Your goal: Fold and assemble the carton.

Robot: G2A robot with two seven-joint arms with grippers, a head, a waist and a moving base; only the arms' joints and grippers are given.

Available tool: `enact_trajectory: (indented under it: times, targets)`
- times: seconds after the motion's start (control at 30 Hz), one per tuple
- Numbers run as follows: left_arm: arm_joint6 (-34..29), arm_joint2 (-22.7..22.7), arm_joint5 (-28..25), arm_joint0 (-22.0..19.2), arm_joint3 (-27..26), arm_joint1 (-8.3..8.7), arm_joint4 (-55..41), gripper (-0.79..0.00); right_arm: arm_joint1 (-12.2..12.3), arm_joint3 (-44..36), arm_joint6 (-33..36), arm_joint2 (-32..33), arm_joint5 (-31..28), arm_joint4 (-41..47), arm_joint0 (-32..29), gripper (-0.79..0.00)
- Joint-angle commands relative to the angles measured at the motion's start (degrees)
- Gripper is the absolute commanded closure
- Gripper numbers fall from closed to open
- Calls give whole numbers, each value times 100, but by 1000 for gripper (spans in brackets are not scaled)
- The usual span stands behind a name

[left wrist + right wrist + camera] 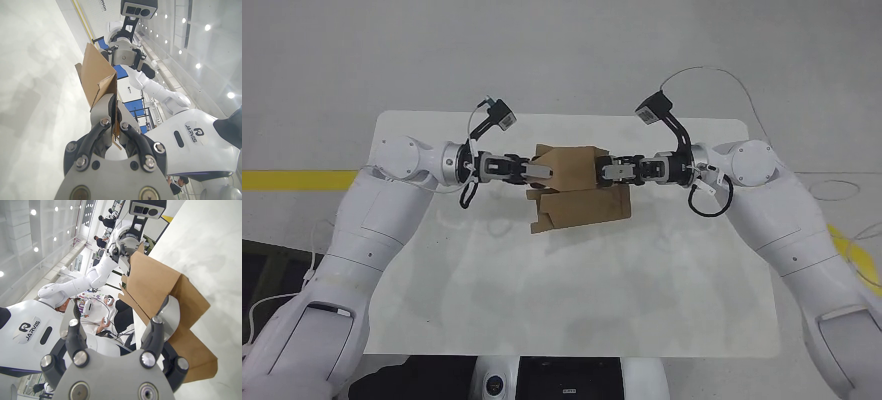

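Carton (582,205), upper centre, long axis left-right. Left pincer (541,175) clamps its left edge; right pincer (604,170) gapes at its right end.

The carton (94,79) hides one finger of the right gripper (604,170) in the left wrist view. Its edge covers the inner pads of the left gripper (113,108). From above, whether the carton's lower panel rests on the table (442,300) seems unclear.

White table (572,300), rounded corners, plain top, spreads below left gripper (538,173) and right gripper (604,170). Carton (582,205) between them; contact with tabletop unclear.
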Motion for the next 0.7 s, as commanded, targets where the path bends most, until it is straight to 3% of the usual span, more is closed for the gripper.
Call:
enact_trajectory:
  times: [0.0, 0.37, 0.53, 0.57, 0.6, 0.67]
  targets:
    - [-4, -12, 4, 8, -8, 2, 5, 0, 2, 51, 0, 20, 1, -10, 7, -705]
    - [-34, -35, 34, 58, -117, -11, -44, 0, -105, 164, 45, -116, 45, 237, 28, -671]
    - [-36, -47, 36, 62, -108, -19, -42, 0, -172, 269, 84, -120, 84, 597, 3, -619]
    - [-40, -52, 40, 62, -102, -18, -32, 0, -181, 281, 109, -104, 108, 680, -6, -585]
    - [-40, -60, 41, 65, -90, -17, -30, 0, -185, 308, 132, -87, 131, 707, -8, -453]
    - [-49, -72, 49, 68, -82, -15, -30, 0, -192, 346, 162, -42, 161, 766, -20, -382]
